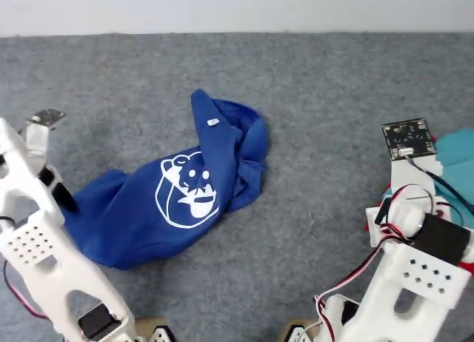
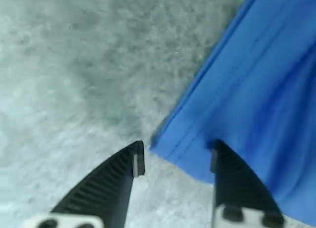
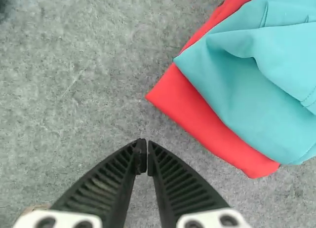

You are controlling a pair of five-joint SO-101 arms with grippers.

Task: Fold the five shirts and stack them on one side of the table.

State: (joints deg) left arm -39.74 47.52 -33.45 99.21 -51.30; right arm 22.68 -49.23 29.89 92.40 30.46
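1. A blue shirt point(image 1: 174, 201) lies crumpled and unfolded near the middle of the grey worktop point(image 1: 318, 98), with a white cartoon print point(image 1: 189, 190) facing up.
2. One end of the blue shirt reaches towards the left arm point(image 1: 37, 238), which stands at the left edge of the high view.
3. The left jaws are spread wide just above the worktop. A stitched edge of the blue shirt point(image 2: 247, 90) lies between them, and they do not grip it.
4. The right arm point(image 1: 415, 268) stands on the other side of the worktop, well apart from the blue shirt.
5. The right jaws are pressed together and hold nothing, pointing down at bare worktop.
6. Just beside the right jaws sits a folded teal shirt point(image 3: 256, 80) lying on top of a folded red shirt point(image 3: 197, 114). The red edge sticks out beneath the teal one.
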